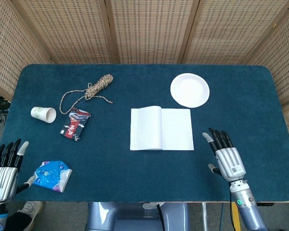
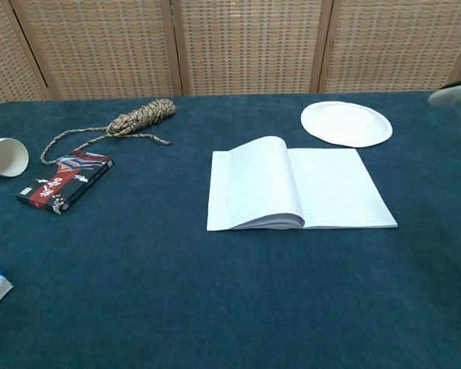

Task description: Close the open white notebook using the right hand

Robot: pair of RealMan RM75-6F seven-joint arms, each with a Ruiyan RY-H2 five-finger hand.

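Note:
The white notebook [image 1: 161,129] lies open and flat in the middle of the blue table; in the chest view the notebook [image 2: 296,186] shows its left pages bulging up. My right hand [image 1: 225,155] hovers open near the front edge, to the right of the notebook and apart from it, fingers spread and pointing away from me. One fingertip of that right hand [image 2: 455,94] shows at the right edge of the chest view. My left hand [image 1: 5,166] is open at the table's front left corner, holding nothing.
A white paper plate [image 1: 190,90] sits behind the notebook. A rope coil [image 1: 97,87], a paper cup on its side [image 1: 43,114] and a red-black packet [image 1: 75,123] lie at the left. A blue-white pouch [image 1: 53,175] lies beside my left hand.

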